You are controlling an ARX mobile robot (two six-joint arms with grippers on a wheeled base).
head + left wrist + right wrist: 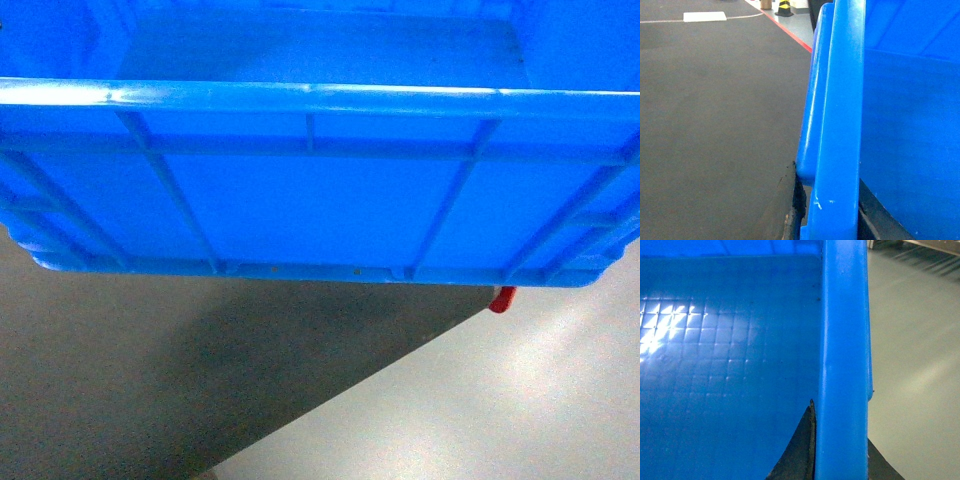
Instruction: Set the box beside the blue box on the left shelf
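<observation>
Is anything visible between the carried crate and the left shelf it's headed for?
Cannot be judged: the shelf is in no view. The box fills the head view, hanging above the floor. Each wrist view shows a dark finger against the box rim: left gripper, right gripper. Something small and red lies on the floor beneath.

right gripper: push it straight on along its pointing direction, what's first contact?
Nothing new, it seems: the right gripper straddles the box rim, fingers either side. It would slide along that rim; depth unclear.
</observation>
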